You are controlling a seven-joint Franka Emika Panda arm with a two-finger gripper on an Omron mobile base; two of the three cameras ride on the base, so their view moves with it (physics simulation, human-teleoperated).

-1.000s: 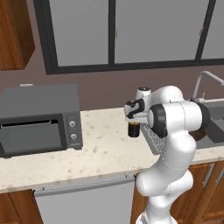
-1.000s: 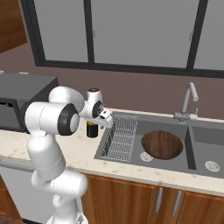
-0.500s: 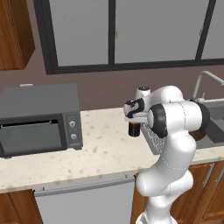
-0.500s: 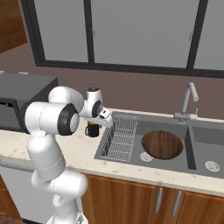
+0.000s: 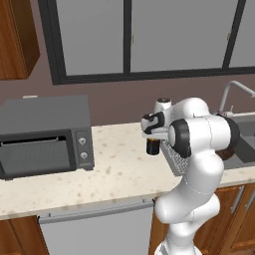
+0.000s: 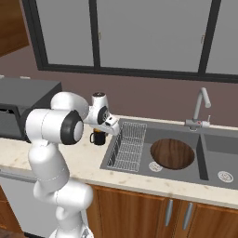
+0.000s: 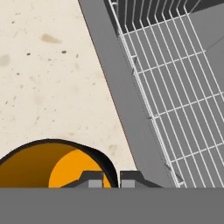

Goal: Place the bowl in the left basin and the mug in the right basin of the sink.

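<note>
With the bowl (image 6: 172,153) already lying in the left basin (image 6: 176,168), the mug (image 5: 152,146) is being pinched by its rim in the narrowed hand (image 7: 111,180) on the bench (image 5: 114,169) beside the sink (image 6: 139,160), the right basin (image 6: 222,160) waiting.

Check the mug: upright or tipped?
Upright. The mug stands on the counter beside the sink's wire rack; the hand view looks straight down into its orange inside, gripper pinching the rim.

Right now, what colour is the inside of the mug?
Orange-yellow inside the mug, with a black rim; the hand view shows it best.
</note>
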